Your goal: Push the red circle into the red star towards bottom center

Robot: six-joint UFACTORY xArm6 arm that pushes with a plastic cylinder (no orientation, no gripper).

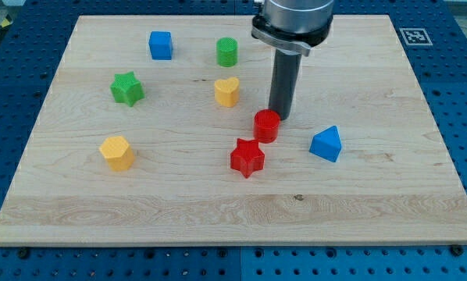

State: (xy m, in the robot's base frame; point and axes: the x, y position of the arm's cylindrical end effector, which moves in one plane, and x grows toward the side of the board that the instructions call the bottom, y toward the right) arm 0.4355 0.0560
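The red circle lies near the board's middle. The red star lies just below and left of it, nearly touching it. My tip stands at the red circle's upper right edge, touching or almost touching it. The dark rod comes down from the arm at the view's top.
A blue triangle lies to the right of the red circle. A yellow heart and a green circle lie above left. A blue cube, a green star and a yellow hexagon lie on the wooden board's left half.
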